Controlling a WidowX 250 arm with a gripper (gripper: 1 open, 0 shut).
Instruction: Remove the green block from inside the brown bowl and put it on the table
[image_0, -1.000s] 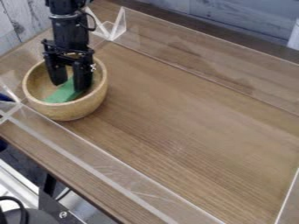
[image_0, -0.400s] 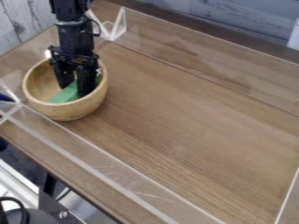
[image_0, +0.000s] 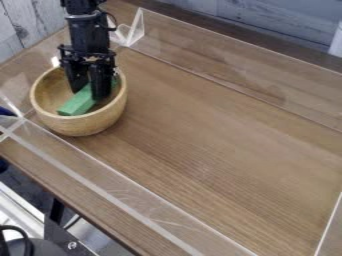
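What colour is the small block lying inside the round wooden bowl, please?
Bright green, seen in the single camera view.

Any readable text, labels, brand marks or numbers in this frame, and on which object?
None. The green block, the brown bowl, the table and the gripper show no lettering, numbers or signs in this view; the picture is too coarse to rule out tiny marks on the arm.

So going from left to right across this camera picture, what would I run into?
Wooden bowl with the green block inside and the end effector reaching into it → a long bare stretch of table → clear plastic edging at the right.
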